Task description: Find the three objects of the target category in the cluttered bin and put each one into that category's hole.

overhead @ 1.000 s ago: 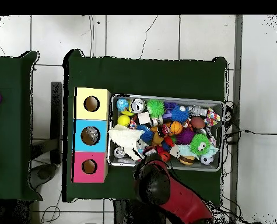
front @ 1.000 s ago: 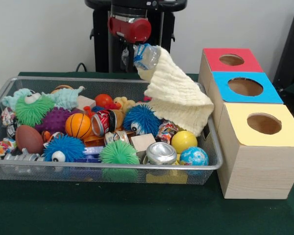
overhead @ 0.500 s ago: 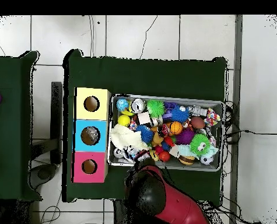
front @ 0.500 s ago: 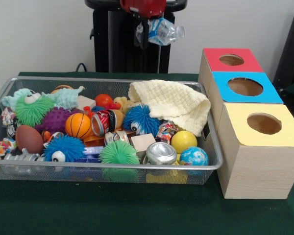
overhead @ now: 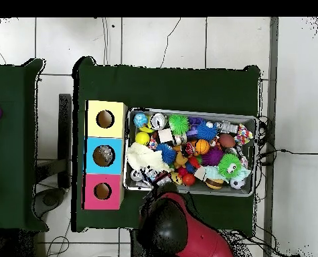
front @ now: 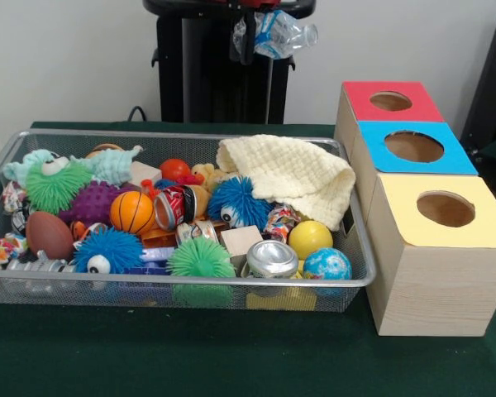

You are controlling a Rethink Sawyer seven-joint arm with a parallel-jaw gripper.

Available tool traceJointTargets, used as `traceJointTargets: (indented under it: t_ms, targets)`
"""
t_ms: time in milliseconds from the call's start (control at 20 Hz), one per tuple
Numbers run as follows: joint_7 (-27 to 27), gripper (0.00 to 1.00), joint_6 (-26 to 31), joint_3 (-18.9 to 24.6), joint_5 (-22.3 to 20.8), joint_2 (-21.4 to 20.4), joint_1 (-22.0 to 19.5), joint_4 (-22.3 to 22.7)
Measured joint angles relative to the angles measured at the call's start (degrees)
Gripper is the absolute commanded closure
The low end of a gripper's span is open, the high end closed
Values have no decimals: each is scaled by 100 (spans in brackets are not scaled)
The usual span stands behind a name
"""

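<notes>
Gripper (front: pixel 250 37) pinches a crumpled plastic bottle (front: pixel 283 35), and we see both high above the wire basket (front: pixel 182 281), over its far edge. We see the cream cloth (front: pixel 293 175) lying inside the basket on the toys, at the end nearest the three boxes (front: pixel 422 207) on the tabletop (front: pixel 231 356).

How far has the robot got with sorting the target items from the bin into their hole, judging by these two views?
Done: an item seems to lie in the blue box; the red and yellow holes show no contents. In hand: the gripper holds a crushed plastic bottle high above the bin, not yet over any hole. Left: dropping that bottle, then finding one more. Crushed cans lie in the clutter, and the cream cloth may hide others.
</notes>
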Motion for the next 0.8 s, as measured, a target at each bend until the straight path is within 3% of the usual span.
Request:
traceJointTargets:
  t_ms: [800]
  targets:
    - [52, 100, -88, -50, 632, 221, 814, 48]
